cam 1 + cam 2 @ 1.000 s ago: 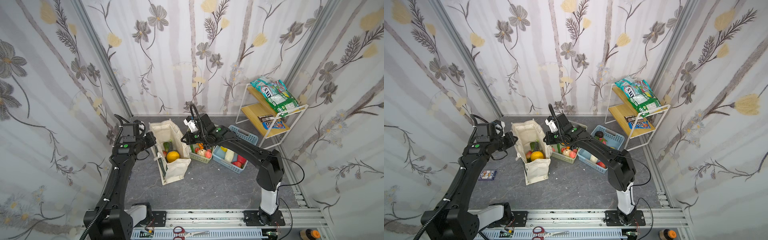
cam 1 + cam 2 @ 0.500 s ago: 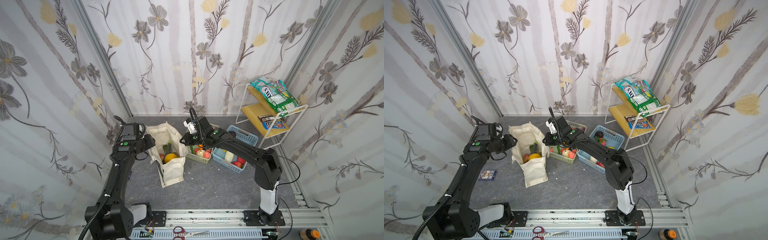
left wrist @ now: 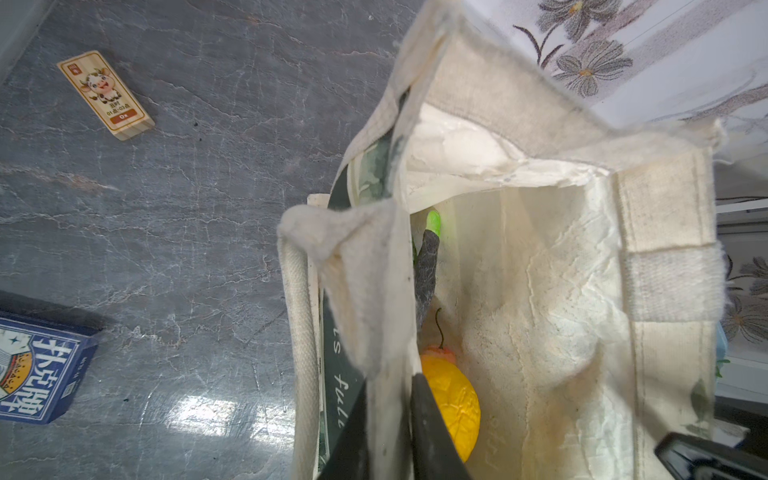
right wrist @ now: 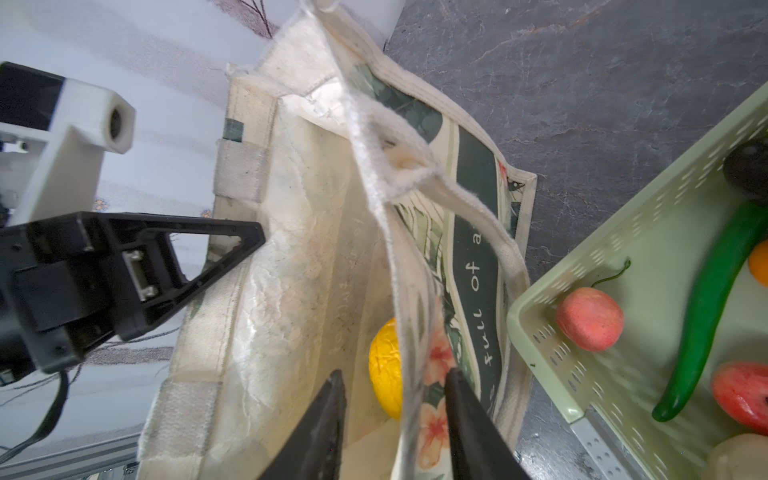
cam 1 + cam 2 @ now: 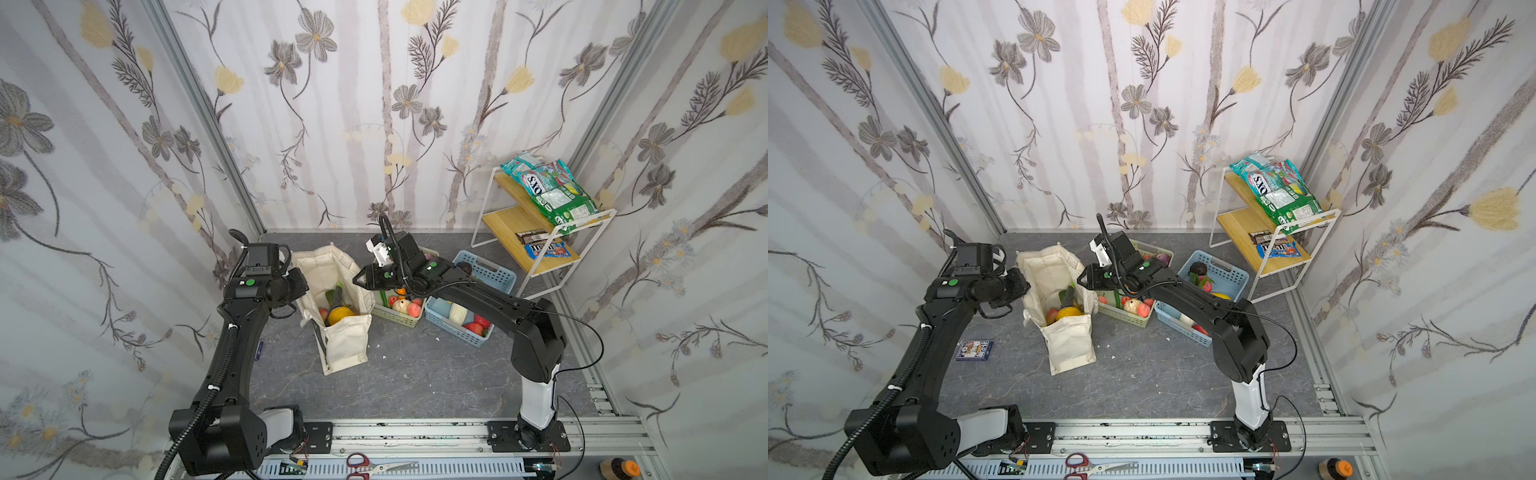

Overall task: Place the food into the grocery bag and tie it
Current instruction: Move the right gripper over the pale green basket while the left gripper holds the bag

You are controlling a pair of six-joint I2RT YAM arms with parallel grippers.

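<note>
The grocery bag stands upright with its mouth open in both top views. Inside lie food pieces: a yellow fruit, a dark green vegetable and a red fruit. My left gripper is closing on the bag's left rim, with fabric between its fingers. My right gripper is open and straddles the bag's right wall, one finger inside and one outside. More food fills the pale green basket and the blue basket.
A white wire rack with snack packets stands at the back right. A blue card box and a small wooden block lie on the floor left of the bag. Scissors rest on the front rail.
The right gripper's jaws have parted and released the bag's right wall. The bag's mouth went from stretched taut to slack, and both grippers shifted slightly down.
</note>
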